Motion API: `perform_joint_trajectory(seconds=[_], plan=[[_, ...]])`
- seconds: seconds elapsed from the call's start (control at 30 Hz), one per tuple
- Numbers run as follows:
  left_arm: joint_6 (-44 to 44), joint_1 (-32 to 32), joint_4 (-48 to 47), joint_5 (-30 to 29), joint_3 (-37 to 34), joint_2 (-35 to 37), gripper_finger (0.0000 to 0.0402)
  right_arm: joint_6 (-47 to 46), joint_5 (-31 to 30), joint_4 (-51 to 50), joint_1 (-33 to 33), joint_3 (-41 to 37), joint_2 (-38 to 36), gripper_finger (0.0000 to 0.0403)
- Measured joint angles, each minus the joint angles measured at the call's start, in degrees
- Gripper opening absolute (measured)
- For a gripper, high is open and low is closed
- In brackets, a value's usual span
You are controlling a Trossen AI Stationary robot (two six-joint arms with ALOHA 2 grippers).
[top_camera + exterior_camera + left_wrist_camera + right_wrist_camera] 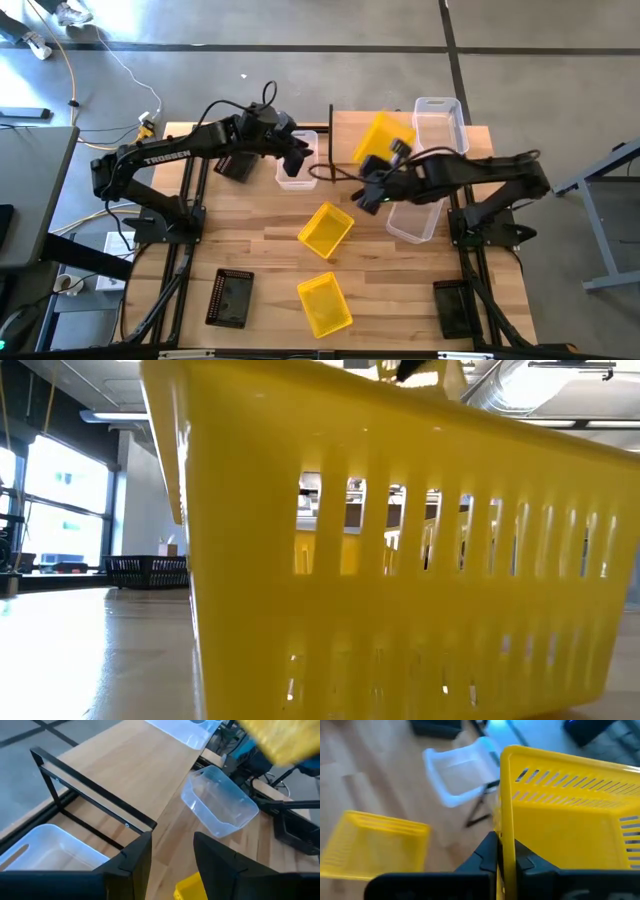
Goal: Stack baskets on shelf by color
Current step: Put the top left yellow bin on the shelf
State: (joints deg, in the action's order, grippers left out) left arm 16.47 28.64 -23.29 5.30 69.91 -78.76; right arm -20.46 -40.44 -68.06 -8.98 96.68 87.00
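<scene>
My right gripper (385, 165) is shut on a yellow basket (385, 135), held tilted above the light-wood shelf (345, 125). My left gripper (303, 157) is open and empty, its fingers (132, 865) apart above a clear basket, left of the shelf's black end frame (95, 795). Another clear basket (440, 120) stands on the shelf's right part. A third clear basket (415, 220) lies on the table, and it also shows in the left wrist view (220, 807). Two more yellow baskets (326, 228) (324, 303) rest on the table. My right gripper pinches the yellow basket's upper wall edge (507, 835) between its two fingers (487, 855), one on either side of the wall. The basket is lifted clear and tilted, its open side toward the wrist camera.
Black baskets lie at the table's near left (230, 298), near right (455, 305) and under my left arm (235, 165). In the low view the nearest yellow basket (400, 560) fills most of the picture. Bare tabletop lies between the arms.
</scene>
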Motion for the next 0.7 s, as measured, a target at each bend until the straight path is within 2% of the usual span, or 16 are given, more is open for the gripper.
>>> perform_joint_trajectory(seconds=[0.17,0.37,0.5,0.6,0.7], plan=[[-0.77,0.00,0.00,-0.45,0.00,0.00,0.0138,3.27,-5.13,-3.45,1.09,0.00,-4.86,0.0000],[-0.73,0.00,0.09,-1.51,0.00,0.00,0.0138,11.10,-3.54,-3.32,5.62,0.00,-7.74,0.0000],[-0.68,0.00,0.41,-1.71,0.00,-0.02,0.0138,18.42,2.04,0.99,9.55,-0.98,-7.85,0.0000],[-0.66,0.00,0.46,-1.70,0.00,-0.02,0.0138,25.63,9.27,9.84,13.15,-7.03,-9.05,0.0000],[-0.66,0.14,0.46,-1.70,0.00,-0.02,0.0138,31.68,13.88,17.97,16.72,-13.74,-10.89,0.0000]])
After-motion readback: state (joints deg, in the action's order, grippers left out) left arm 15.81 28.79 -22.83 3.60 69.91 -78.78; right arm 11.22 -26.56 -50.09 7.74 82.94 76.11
